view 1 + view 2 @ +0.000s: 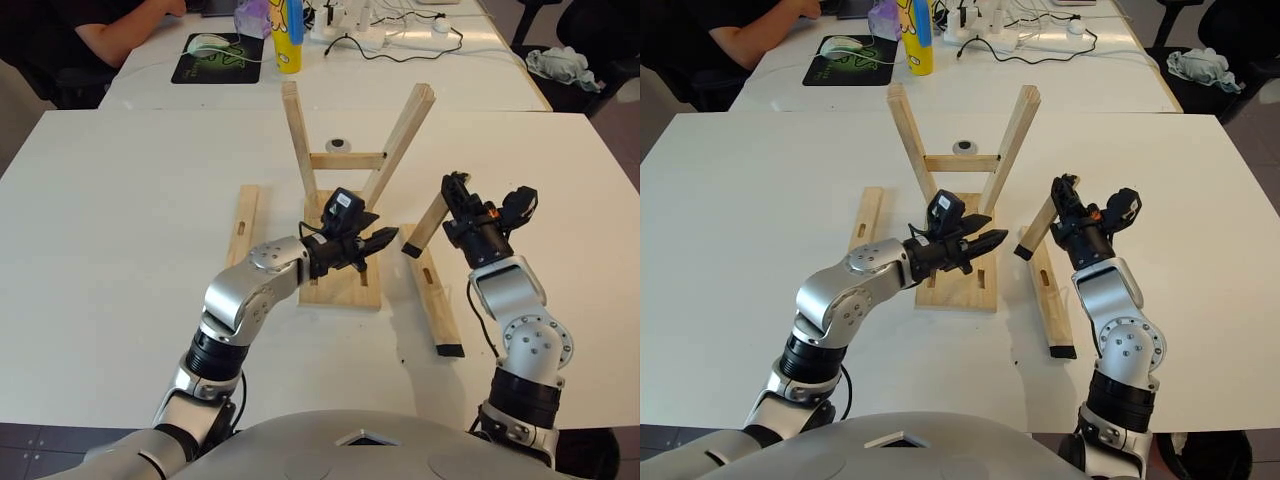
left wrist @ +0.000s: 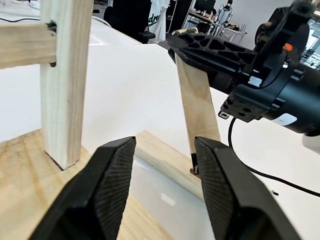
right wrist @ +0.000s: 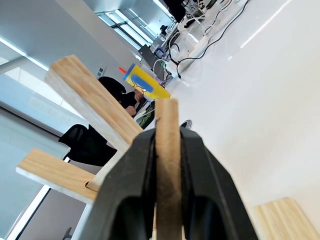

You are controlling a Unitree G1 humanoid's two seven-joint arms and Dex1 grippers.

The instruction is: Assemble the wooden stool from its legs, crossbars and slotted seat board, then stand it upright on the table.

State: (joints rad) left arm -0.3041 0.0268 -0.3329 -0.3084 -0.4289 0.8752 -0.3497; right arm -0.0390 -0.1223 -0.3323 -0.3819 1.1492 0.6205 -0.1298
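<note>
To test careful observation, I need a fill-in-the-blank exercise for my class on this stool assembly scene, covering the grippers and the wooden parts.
1. The left gripper, over the seat board, has its jaws ___.
2. ___ legs stand in the seat board, joined by a crossbar.
3. The right gripper holds a wooden bar with its jaws ___.

Missing words: open; two; shut.

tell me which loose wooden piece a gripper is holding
The short wooden bar in the right gripper, tilted; the two slotted wooden strips lie flat on the table.
</note>
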